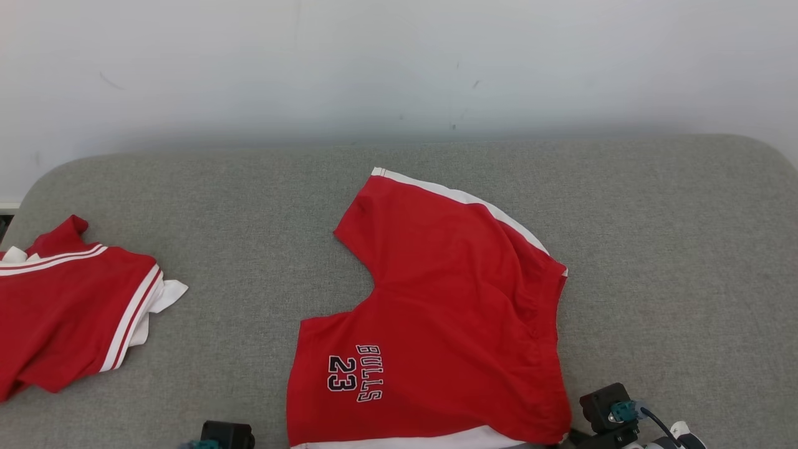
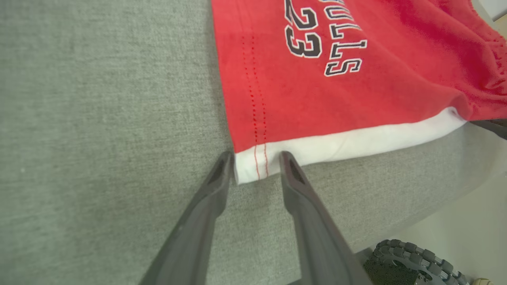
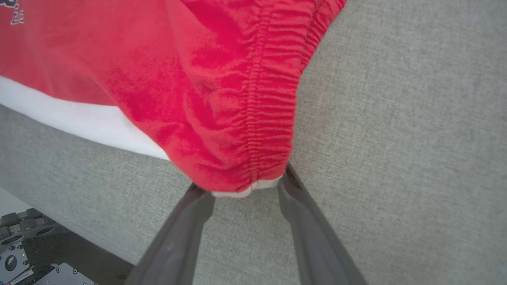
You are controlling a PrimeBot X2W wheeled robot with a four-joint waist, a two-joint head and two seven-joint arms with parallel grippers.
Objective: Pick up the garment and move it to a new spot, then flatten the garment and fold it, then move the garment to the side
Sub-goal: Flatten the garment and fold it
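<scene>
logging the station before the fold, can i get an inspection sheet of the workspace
surface: grey padded top, no stains seen
job's things: red shorts spread out mid-surface
clutter: red striped garment bunched at the left edge
grippers: left gripper open astride the white hem corner; right gripper open at the waistband corner
cables: one cable by the right wrist
surroundings: white wall behind; wheeled base below the edge

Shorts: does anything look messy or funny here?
The shorts lie mostly flat on the grey cushion, rumpled only along the waistband. The odd one is the other garment at the left: it is crumpled, with white cloth poking out of its side.
</scene>
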